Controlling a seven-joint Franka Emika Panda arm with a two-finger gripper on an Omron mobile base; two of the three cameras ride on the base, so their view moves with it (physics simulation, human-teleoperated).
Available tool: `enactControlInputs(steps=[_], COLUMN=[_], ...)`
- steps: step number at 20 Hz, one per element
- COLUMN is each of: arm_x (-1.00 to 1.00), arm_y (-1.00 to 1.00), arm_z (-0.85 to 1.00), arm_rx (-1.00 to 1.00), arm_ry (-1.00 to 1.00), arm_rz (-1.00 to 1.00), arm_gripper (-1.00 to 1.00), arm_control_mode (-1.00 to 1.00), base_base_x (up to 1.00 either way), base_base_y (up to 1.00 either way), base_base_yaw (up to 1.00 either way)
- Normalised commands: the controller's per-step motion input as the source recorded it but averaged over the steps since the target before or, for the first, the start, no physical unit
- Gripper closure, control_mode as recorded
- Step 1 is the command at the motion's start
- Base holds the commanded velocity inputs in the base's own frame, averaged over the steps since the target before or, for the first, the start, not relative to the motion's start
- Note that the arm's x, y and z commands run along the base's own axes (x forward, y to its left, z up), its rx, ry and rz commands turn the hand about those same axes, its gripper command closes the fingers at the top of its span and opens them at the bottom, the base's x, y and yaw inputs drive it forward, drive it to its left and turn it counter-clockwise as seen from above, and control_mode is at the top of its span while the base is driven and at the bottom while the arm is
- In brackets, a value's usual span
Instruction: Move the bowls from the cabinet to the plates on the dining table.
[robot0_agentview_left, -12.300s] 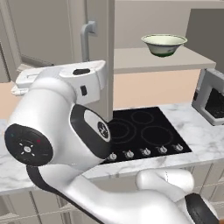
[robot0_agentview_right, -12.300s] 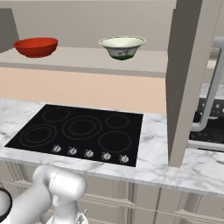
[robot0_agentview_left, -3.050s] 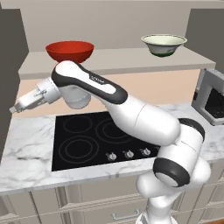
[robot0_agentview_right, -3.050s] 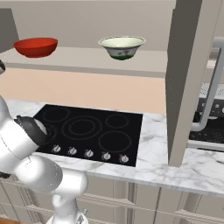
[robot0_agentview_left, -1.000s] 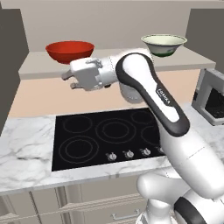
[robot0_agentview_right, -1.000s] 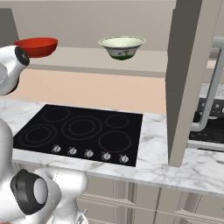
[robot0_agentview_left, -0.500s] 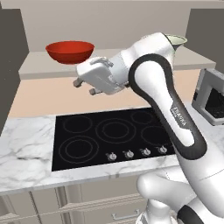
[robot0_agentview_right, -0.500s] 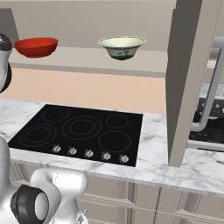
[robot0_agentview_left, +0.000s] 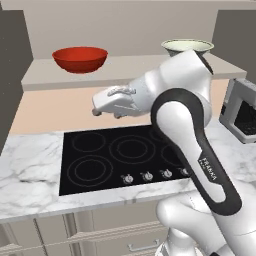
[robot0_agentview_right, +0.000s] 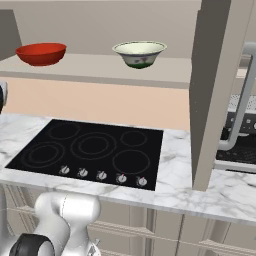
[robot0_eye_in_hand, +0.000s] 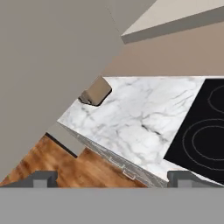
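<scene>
The glossy red bowl (robot0_agentview_left: 80, 58) (robot0_agentview_right: 41, 53) sits at the left of the open cabinet's shelf (robot0_agentview_left: 125, 67) (robot0_agentview_right: 100, 67). To its right stands the cream-green bowl (robot0_agentview_right: 140, 53), partly hidden by my arm in the left base view (robot0_agentview_left: 187, 47). My gripper (robot0_agentview_left: 96, 110) hangs below the shelf edge, over the back of the cooktop, pointing left and a little right of the red bowl. Its fingertips (robot0_eye_in_hand: 41, 178) stand wide apart at the bottom of the hand view, gripper (robot0_eye_in_hand: 113, 179) open and holding nothing. The plates and the dining table are out of view.
A black cooktop (robot0_agentview_left: 115, 155) (robot0_agentview_right: 90, 150) is set in the marble counter (robot0_agentview_left: 30, 175) (robot0_eye_in_hand: 131, 118). An open cabinet door (robot0_agentview_right: 215, 80) with a bar handle juts out at the right, a microwave (robot0_agentview_left: 242, 112) beyond it. A small brown thing (robot0_eye_in_hand: 96, 92) lies at the counter's end, above wood floor.
My hand has dropped from in front of the red bowl to below the shelf edge and shifted right. The elbow has swung up in front of the cream-green bowl. The jaws stay open.
</scene>
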Motion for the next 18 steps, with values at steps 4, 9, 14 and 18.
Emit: enactControlInputs(steps=[4,9,14,18], arm_x=[0.51,0.52,0.44,0.33], arm_y=[-0.12,-0.06,-0.12,-0.27], arm_z=[0.10,0.38,0.41,0.27], arm_rx=[0.04,0.06,0.03,0.00], arm_ry=[-0.01,-0.01,0.01,0.04], arm_rz=[-0.09,-0.30,-0.32,-0.32], arm_gripper=[-1.00,-1.00,-1.00,-1.00], arm_control_mode=[-1.00,-1.00,-1.00,-1.00], base_base_x=[0.00,0.00,0.00,0.00], base_base_y=[0.00,0.00,0.00,0.00], base_base_yaw=[0.00,0.00,0.00,0.00])
